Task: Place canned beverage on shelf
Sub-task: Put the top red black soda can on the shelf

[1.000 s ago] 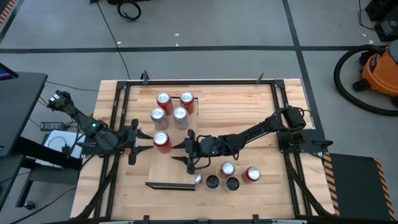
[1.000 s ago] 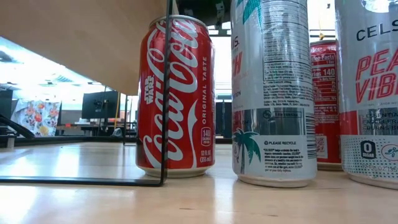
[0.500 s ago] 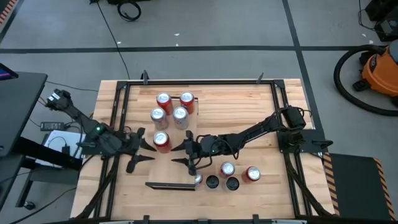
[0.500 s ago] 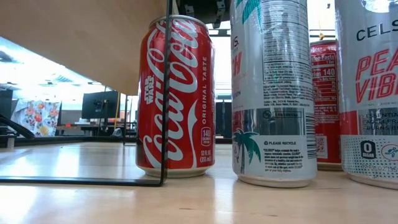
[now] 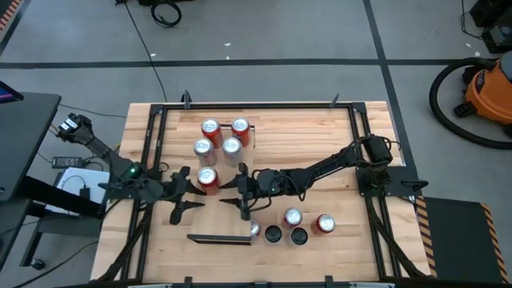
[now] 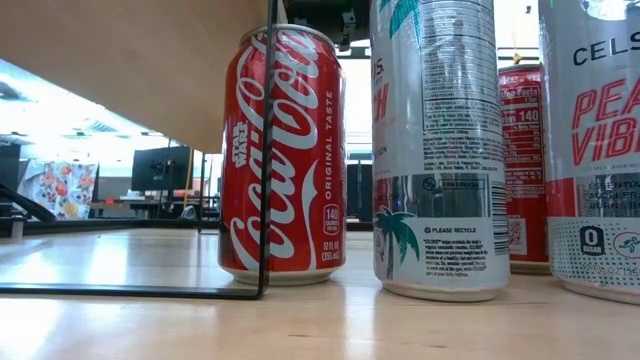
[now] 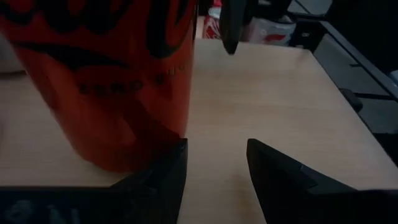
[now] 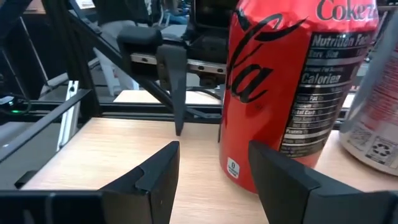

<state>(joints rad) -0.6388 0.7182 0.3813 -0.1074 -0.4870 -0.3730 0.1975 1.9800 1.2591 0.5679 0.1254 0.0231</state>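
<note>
A red can (image 5: 207,180) with black script stands upright on its base on pale wood, about midway along the long shelf (image 5: 222,222). The shelf's dark front edge (image 5: 218,238) faces the near side. My left gripper (image 5: 189,190) is open, just left of the can. In the left wrist view the can (image 7: 106,81) fills the side beyond one finger (image 7: 163,174), not the gap. My right gripper (image 5: 242,190) is open, to the right of the can. In the right wrist view the can (image 8: 292,93) stands ahead, off toward one finger (image 8: 292,180). My left gripper has one fingertip (image 7: 180,149) right at the foot of the red can's wall (image 7: 177,127), coming level from the table's left. I cannot tell whether it touches. The can stands upright, outside the gap between the fingers.
Several cans (image 5: 221,136) stand at the shelf's far end. More cans (image 5: 308,222) stand on the table right of the shelf's front and fill the low view (image 6: 440,150), where the shelf board (image 6: 120,60) shows overhead. Black frame rails (image 5: 152,152) run along the table's sides.
My left gripper has moved toward the table's near edge, closing in on the red can, and has turned a little as it went. The can and my right gripper have stayed where they were.
</note>
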